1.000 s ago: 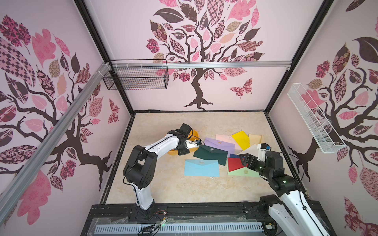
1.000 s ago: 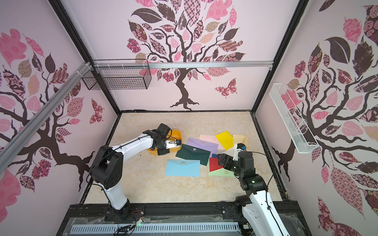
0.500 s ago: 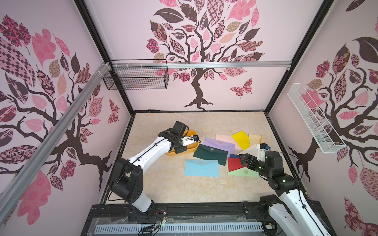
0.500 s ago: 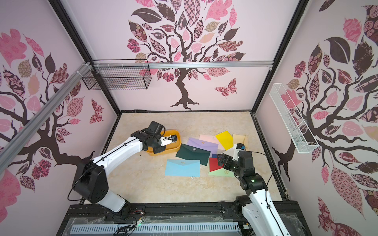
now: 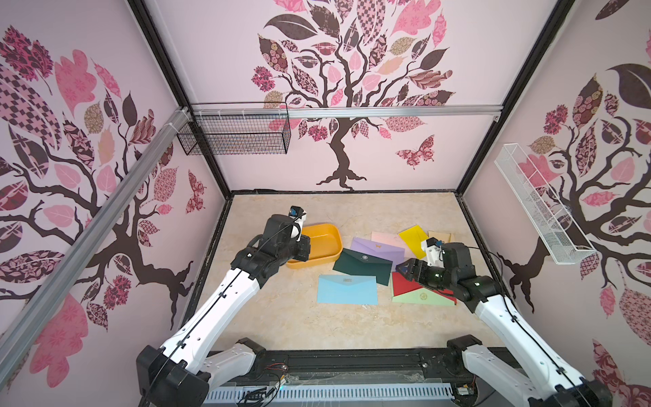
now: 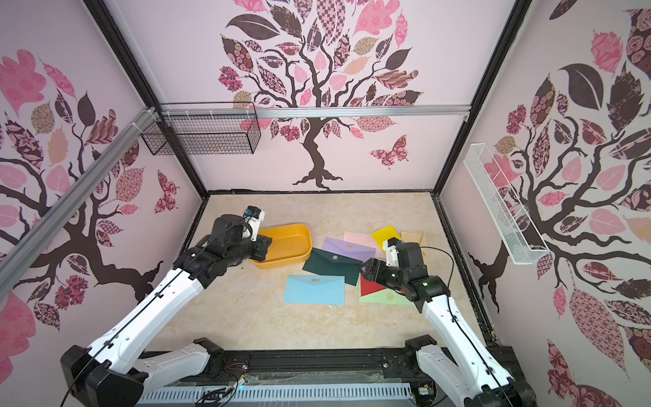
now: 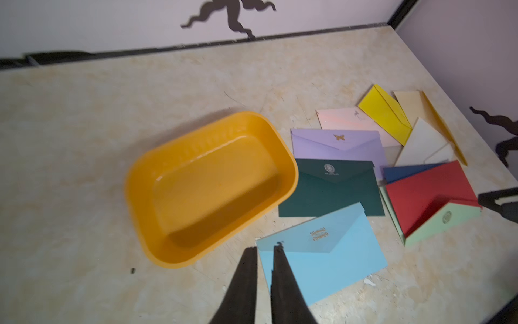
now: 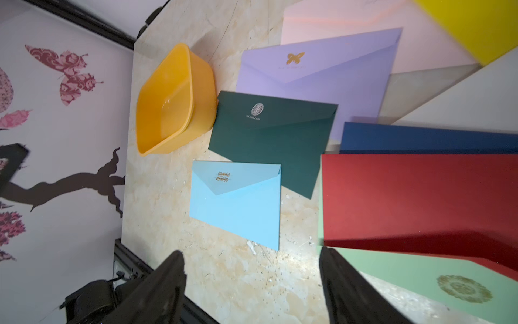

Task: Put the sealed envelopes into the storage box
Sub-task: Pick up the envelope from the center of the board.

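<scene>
The storage box (image 5: 324,239) sits on the counter (image 5: 281,317) a little left of the middle, orange-yellow and open-topped. All the sealed envelopes I can see lie outside it, spread over the counter to its right.

The dark green envelope (image 5: 363,266) is the closest, one corner just beside the box's wall. It overlaps the lilac envelope (image 5: 377,246) behind it. The light blue envelope (image 5: 347,290) lies flat by itself in front of the green one, flap side up. Further back are the pink envelope (image 5: 385,238), the yellow envelope (image 5: 414,238) and the tan envelope (image 5: 440,236), fanned over each other. The cream envelope (image 7: 420,143) and the navy envelope (image 7: 406,171) peek out between that fan and the red envelope (image 5: 403,287). The red one rests on the pale green envelope (image 5: 422,297).

The left pincer (image 7: 265,248) hangs at the box's near left corner. Its fingers are drawn narrow, with only a slit between them and nothing held.

The right pincer (image 8: 251,254) is spread wide and empty, poised over the far left corner of the red envelope, close to the dark green one's end
</scene>
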You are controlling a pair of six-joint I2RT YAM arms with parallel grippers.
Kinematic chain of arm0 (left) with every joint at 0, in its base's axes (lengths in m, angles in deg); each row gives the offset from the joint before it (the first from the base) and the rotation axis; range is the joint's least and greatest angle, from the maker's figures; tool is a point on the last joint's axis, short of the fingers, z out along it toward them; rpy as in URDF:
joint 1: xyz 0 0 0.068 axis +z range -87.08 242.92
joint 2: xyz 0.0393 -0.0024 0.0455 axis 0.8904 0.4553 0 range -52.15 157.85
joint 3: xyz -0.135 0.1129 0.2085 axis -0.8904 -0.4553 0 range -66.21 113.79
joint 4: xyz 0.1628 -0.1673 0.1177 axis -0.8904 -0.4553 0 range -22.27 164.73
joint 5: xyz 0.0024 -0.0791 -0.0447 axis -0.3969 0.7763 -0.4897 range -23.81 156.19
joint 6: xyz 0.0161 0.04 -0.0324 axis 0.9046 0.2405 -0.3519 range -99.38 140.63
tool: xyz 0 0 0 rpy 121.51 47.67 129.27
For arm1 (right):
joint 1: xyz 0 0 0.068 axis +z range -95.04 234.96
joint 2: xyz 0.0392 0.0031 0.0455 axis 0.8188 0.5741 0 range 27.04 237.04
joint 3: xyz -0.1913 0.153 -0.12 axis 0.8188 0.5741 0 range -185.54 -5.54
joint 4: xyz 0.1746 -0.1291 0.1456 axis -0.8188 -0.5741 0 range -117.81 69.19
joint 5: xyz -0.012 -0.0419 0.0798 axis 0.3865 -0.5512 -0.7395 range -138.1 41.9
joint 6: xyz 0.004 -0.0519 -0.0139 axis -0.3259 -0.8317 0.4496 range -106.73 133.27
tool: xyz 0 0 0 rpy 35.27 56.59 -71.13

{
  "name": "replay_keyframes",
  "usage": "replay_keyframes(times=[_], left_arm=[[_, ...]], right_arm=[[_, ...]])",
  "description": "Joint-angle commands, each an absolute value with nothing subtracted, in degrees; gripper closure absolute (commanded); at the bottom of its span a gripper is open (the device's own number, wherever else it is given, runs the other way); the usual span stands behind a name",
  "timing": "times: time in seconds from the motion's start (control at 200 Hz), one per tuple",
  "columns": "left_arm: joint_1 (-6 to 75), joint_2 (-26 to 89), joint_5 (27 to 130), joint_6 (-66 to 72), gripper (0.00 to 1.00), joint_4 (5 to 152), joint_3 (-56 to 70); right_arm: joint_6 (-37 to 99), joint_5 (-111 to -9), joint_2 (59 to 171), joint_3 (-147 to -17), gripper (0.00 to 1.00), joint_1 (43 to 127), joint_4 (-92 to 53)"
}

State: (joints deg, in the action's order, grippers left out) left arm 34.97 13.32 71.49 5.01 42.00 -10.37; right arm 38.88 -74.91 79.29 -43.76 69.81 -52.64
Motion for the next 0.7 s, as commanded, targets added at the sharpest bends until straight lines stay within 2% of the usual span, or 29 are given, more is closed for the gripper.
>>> replay_keyframes(times=[0.0,0.085,0.4,0.695], left_arm=[[30.1,16.03,79.54,-8.84,0.89,48.39,-18.52],[27.03,19.54,77.56,-9.88,0.9,49.53,-19.84],[25.98,30.59,78.33,-13.0,0.92,58.92,-21.83],[23.07,36.13,75.56,-12.15,0.93,58.35,-17.89]], right_arm=[[38.78,-77.24,82.61,-46.02,0.22,73.28,-53.28],[38.36,-76.31,85.98,-46.7,0.22,75.55,-52.8],[39.38,-74.99,92.96,-43.39,0.22,76.61,-46.7],[40.69,-76.4,99.86,-41.86,0.23,77.25,-40.29]])
